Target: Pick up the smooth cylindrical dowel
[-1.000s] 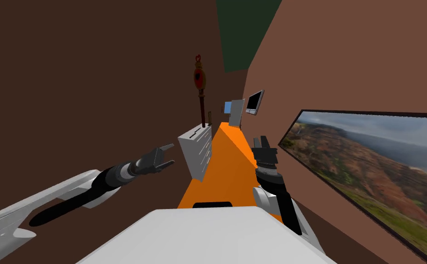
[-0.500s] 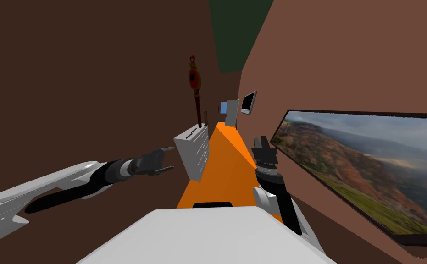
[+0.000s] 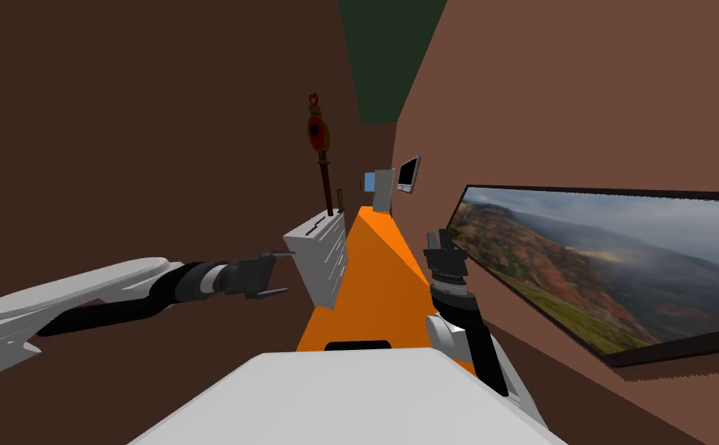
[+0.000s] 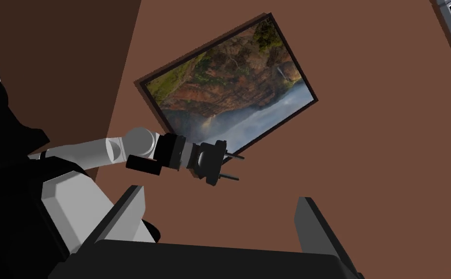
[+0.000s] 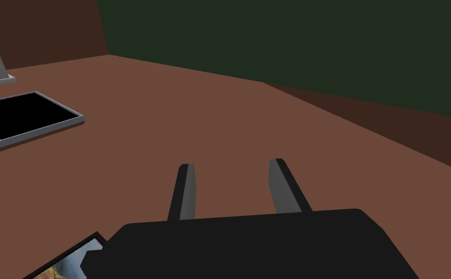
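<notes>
A white chest of drawers (image 3: 319, 259) stands against the dark brown wall on the left of the corridor. On its top stands a tall dark pole (image 3: 324, 181) with a red and gold ornament, and beside that a short thin upright stick (image 3: 340, 198), too small to make out. My left gripper (image 3: 279, 272) is held level just short of the chest's near end, open and empty; its fingers (image 4: 122, 218) stand wide apart. My right gripper (image 3: 439, 239) points up the corridor by the right wall, open with nothing between its fingers (image 5: 186, 186). It is also seen from the left hand (image 4: 234, 167).
A strip of orange floor (image 3: 373, 270) runs ahead between the chest and the right wall. A large framed landscape picture (image 3: 581, 255) hangs on the right wall. Farther along are a grey-framed dark panel (image 3: 408, 174) and a white upright panel (image 3: 381, 191).
The scene in the head view has shifted left as I turned right. My left arm has come down to level, its gripper rolled so one finger sits above the other. The right arm has held still.
</notes>
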Available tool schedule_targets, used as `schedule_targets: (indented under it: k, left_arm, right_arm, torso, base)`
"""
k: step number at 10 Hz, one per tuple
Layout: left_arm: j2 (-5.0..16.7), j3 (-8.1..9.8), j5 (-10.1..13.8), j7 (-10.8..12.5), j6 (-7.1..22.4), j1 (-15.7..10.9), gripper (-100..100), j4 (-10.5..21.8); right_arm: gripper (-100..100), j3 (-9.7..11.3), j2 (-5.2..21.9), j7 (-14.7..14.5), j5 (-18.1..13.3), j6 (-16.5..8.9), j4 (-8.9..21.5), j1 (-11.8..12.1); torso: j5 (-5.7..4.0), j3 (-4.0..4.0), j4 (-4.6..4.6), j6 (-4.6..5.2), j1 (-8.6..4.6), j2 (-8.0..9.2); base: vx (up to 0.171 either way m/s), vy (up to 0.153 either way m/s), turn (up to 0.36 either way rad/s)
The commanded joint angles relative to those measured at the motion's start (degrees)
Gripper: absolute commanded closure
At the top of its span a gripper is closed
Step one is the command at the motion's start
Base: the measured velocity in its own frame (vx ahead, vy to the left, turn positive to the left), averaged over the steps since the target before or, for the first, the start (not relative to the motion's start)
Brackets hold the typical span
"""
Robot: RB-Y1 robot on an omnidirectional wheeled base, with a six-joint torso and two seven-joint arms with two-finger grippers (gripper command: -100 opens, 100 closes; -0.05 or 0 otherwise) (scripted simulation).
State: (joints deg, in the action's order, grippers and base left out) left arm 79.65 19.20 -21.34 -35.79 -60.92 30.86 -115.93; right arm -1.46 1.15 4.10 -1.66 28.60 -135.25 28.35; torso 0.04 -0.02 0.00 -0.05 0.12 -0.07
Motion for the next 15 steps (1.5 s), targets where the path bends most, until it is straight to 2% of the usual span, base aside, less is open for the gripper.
schedule_targets:
  k: [1,2,3,4,5,6,7,8,9,10,11,12,13,14,15]
  left_arm:
    - [2.86,0.63,-2.86,-2.72,-2.2,-0.23,-100,1.78]
    - [4.43,0.63,-3.12,-2.72,-2.2,-0.23,-100,1.78]
    - [6.27,1.27,-5.46,-5.0,-4.1,-0.34,-100,3.32]
    - [8.02,1.27,-5.87,-5.0,-4.1,-0.34,-100,3.32]
    - [9.88,1.83,-8.14,-7.27,-5.95,-0.46,-100,4.86]
    - [11.47,1.83,-8.68,-7.27,-5.95,-0.46,-100,4.86]
    - [13.36,2.3,-10.97,-9.51,-7.74,-0.57,-100,6.37]
    - [14.49,2.3,-11.52,-9.51,-7.74,-0.57,-100,6.37]
    - [16.54,2.68,-13.78,-11.72,-9.47,-0.68,-100,7.86]
    - [17.22,2.68,-14.39,-11.72,-9.47,-0.68,-100,7.86]
    - [19.16,2.96,-16.75,-13.87,-11.11,-0.77,-100,9.3]
    - [19.7,2.96,-17.27,-13.87,-11.11,-0.77,-100,9.3]
    - [21.67,3.12,-19.76,-15.97,-12.66,-0.84,-100,10.7]
    - [21.95,3.12,-20.14,-15.97,-12.66,-0.84,-100,10.7]
    - [23.96,3.19,-22.69,-18.0,-14.12,-0.88,-100,12.03]
  right_arm:
    - [0,0.0,0.0,0.0,0.0,0.0,0.0,0.0]
    - [0,0.0,0.0,0.0,0.0,0.0,0.0,-0.01]
    - [0,0.0,0.0,0.0,0.0,0.0,0.0,0.0]
    - [0,0.0,0.0,0.0,0.0,0.0,0.0,0.0]
    - [0,0.0,0.0,0.0,0.0,0.0,0.0,0.0]
    - [0,0.0,0.0,0.0,0.0,0.0,0.0,0.0]
    - [0,0.0,0.0,0.0,0.0,0.0,0.0,0.01]
    - [0,0.0,0.0,0.0,0.0,0.0,0.0,0.0]
    - [0,0.0,0.0,0.0,0.0,0.0,0.0,0.01]
    - [0,0.0,0.0,0.0,0.0,0.0,0.0,0.01]
    - [0,0.0,0.0,0.0,0.0,0.0,0.0,0.01]
    - [0,0.0,0.0,0.0,0.0,0.0,0.0,0.0]
    - [0,-0.01,0.0,0.0,0.0,0.0,0.0,0.01]
    - [0,-0.01,0.01,0.0,0.0,0.0,0.0,0.01]
    - [0,-0.01,0.01,0.0,0.0,0.0,0.0,0.01]
  torso:
    - [0.0,0.0,0.0,0.0,0.0,0.0]
    - [0.0,-0.02,-0.01,0.04,0.0,-0.03]
    - [0.0,-0.02,-0.01,-0.01,0.02,-0.04]
    - [0.0,-0.06,-0.02,0.03,0.02,-0.1]
    - [0.0,-0.06,-0.03,0.0,0.02,-0.1]
    - [0.01,-0.08,-0.04,0.03,0.04,-0.14]
    - [0.02,-0.08,-0.03,-0.02,0.05,-0.13]
    - [0.01,-0.11,-0.04,0.02,0.07,-0.18]
    - [0.03,-0.1,-0.04,-0.02,0.07,-0.17]
    - [0.02,-0.12,-0.05,0.0,0.09,-0.2]
    - [0.03,-0.12,-0.05,-0.02,0.08,-0.2]
    - [0.02,-0.15,-0.06,0.02,0.06,-0.24]
    - [0.04,-0.13,-0.05,-0.04,0.11,-0.23]
    - [0.04,-0.18,-0.07,0.01,0.16,-0.31]
    - [0.06,-0.17,-0.07,-0.04,0.15,-0.28]
  base:
    - [0.01,0.005,-0.233]
    - [0.011,0.012,-0.114]
    - [0.029,0.01,-0.187]
    - [0.026,0.012,-0.151]
    - [0.038,0.018,-0.241]
    - [0.03,0.023,-0.109]
    - [0.045,0.027,-0.208]
    - [0.043,0.027,-0.141]
    - [0.051,0.032,-0.174]
    - [0.048,0.031,-0.136]
    - [0.059,0.026,-0.248]
    - [0.054,0.043,-0.106]
    - [0.08,0.057,-0.179]
    - [0.066,0.051,-0.119]
    - [0.079,0.059,-0.188]
